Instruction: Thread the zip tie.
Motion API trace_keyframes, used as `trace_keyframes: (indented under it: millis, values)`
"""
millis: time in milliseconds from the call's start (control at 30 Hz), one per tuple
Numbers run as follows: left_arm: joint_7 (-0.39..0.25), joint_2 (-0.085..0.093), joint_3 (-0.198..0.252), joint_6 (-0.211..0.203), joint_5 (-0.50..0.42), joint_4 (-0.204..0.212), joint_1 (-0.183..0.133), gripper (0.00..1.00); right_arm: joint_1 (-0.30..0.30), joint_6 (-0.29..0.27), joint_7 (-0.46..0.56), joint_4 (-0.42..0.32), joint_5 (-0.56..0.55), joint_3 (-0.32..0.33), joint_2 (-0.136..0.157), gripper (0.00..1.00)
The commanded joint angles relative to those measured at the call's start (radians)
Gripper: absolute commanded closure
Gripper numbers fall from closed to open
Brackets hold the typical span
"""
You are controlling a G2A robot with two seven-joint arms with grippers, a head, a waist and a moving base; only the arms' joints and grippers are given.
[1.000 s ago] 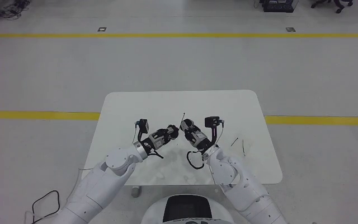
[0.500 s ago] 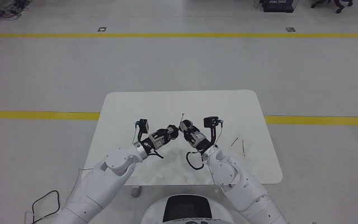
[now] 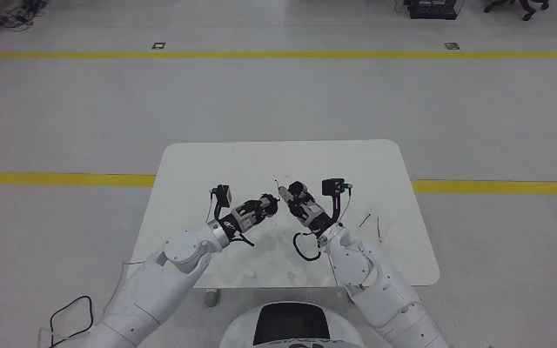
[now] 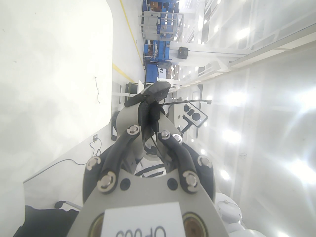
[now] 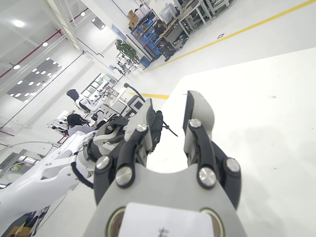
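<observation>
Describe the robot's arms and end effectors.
Left arm and right arm: glossy white shells, black wrist cables. Left end effector and right end effector: grey metal base, black linkage bars, silver screws, flat grey fingers, black pads, white printed label.

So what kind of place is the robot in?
Probably a robot lab or factory workshop. It is a big bright hall with yellow floor lines, shelves of blue bins, and another white robot standing further back.
</observation>
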Motion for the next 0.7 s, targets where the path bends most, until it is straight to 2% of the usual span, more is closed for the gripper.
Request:
trace_keyframes:
  millis: [0, 200, 267, 667]
  values:
    - [0.0, 0.0, 0.0, 0.0, 0.0, 0.0, 0.0, 1.0, -0.006, -0.009, 0.001, -0.011, 0.004, 0.019, 0.004, 0.0]
    - [0.0, 0.0, 0.0, 0.0, 0.0, 0.0, 0.0, 1.0, -0.024, -0.045, 0.02, -0.053, 0.034, 0.082, 0.017, 0.0]
    - [0.0, 0.0, 0.0, 0.0, 0.0, 0.0, 0.0, 1.0, -0.033, -0.09, 0.046, -0.075, 0.07, 0.106, 0.023, 0.0]
    - [0.0, 0.0, 0.0, 0.0, 0.0, 0.0, 0.0, 1.0, -0.034, -0.09, 0.051, -0.079, 0.074, 0.11, 0.024, 0.0]
